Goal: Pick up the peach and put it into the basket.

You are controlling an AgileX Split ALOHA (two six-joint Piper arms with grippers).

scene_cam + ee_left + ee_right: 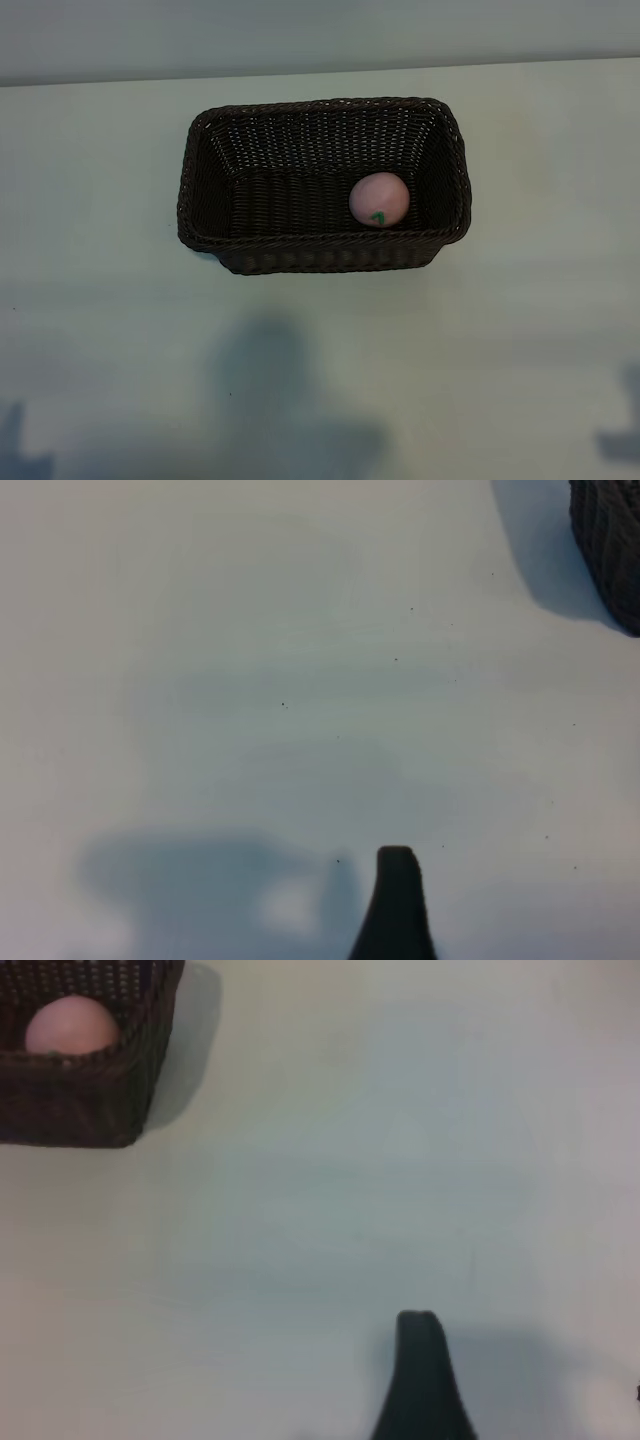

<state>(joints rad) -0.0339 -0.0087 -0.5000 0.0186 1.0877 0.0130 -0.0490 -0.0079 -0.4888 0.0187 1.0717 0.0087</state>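
Dark woven basket [322, 125] sits on a pale bench [100, 330], the pink peach [379, 199] inside near its right end. Both pincers, left [396, 905] and right [420, 1375], hang shut and empty, well apart from it.

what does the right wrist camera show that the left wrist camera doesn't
Only the right wrist view shows the peach, lying inside the basket behind its near wall. It also shows one finger of the right gripper.

Only the left wrist view shows one finger of the left gripper; of the basket it catches just a corner of the outer wall, with no peach.

Both show the bare table and part of the basket. Neither gripper holds anything.
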